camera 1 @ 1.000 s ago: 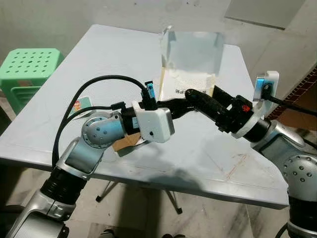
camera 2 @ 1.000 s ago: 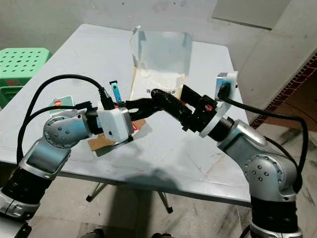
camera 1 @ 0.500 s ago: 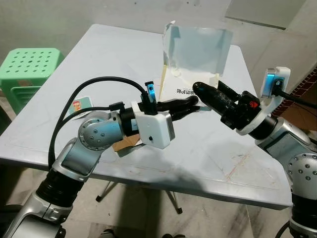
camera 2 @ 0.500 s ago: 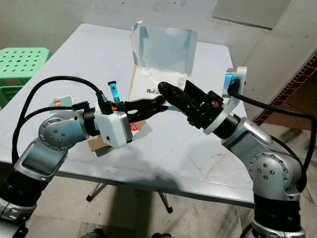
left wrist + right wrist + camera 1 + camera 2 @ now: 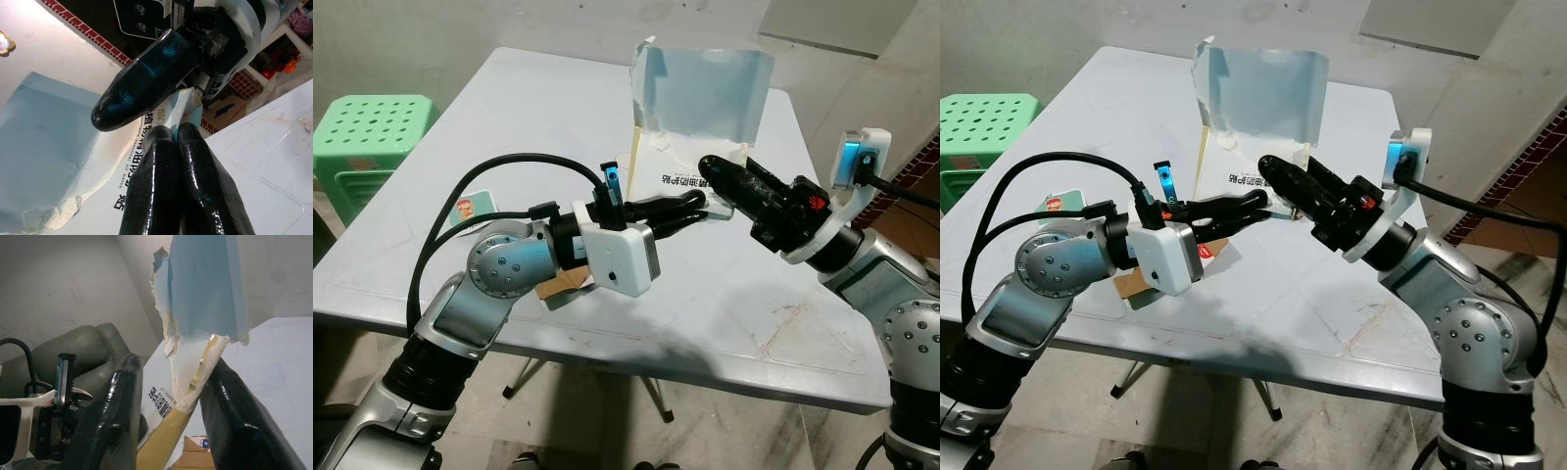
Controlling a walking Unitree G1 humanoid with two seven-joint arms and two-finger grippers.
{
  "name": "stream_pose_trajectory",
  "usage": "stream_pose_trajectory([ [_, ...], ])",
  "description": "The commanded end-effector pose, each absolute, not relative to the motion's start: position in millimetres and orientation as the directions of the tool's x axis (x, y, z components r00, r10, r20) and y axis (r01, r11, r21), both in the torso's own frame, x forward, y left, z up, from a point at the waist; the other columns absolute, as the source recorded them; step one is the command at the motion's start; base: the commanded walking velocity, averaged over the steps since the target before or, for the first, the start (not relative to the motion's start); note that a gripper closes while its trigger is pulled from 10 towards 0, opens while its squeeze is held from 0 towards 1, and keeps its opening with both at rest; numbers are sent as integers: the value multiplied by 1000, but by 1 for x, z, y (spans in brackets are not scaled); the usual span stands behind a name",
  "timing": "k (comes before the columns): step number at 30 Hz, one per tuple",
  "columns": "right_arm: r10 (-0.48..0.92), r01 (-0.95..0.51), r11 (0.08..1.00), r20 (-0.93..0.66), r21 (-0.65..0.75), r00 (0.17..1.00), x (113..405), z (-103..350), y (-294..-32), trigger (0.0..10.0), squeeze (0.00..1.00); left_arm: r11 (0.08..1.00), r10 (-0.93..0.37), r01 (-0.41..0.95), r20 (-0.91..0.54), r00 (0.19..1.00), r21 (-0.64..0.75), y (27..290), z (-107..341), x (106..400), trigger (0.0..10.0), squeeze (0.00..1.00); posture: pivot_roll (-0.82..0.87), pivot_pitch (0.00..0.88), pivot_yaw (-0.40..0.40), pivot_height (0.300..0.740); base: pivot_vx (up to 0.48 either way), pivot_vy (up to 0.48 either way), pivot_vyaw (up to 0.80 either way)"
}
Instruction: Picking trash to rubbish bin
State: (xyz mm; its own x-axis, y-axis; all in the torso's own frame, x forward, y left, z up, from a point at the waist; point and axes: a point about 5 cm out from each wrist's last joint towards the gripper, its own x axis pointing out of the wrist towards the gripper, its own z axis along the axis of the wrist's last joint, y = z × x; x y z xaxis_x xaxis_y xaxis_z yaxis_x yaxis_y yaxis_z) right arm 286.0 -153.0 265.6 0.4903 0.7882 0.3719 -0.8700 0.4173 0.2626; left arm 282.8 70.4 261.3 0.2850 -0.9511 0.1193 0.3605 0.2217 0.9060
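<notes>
Packet (image 5: 690, 117) now higher, torn blue-white.

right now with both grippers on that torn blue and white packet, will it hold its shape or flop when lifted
The torn packet is probably fairly stiff: its blue flap stands folded up with a ragged torn edge, like thin card. It looks light, since the left gripper pinches only its edge. It may tear further or slip, as the right gripper straddles just a thin corner.
</notes>
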Motion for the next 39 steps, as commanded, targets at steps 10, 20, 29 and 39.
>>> stream_pose_trajectory([
  [10,776,-869,429,393,245,494,286,272,-160,0,0,204,-958,336,118,260,919,68,264,278,10000,0,29,178,-124,740,0,0,0],
  [20,775,-872,422,400,249,490,284,272,-160,0,0,207,-956,344,116,269,916,68,264,279,10000,0,31,184,-122,740,0,0,0],
  [29,774,-873,421,403,248,488,285,273,-160,0,0,220,-953,347,124,277,912,70,267,281,10000,0,33,189,-122,740,0,0,0],
  [39,774,-872,421,404,248,488,285,273,-160,0,0,229,-951,352,132,280,908,71,269,282,10000,0,32,188,-121,740,0,0,0],
])
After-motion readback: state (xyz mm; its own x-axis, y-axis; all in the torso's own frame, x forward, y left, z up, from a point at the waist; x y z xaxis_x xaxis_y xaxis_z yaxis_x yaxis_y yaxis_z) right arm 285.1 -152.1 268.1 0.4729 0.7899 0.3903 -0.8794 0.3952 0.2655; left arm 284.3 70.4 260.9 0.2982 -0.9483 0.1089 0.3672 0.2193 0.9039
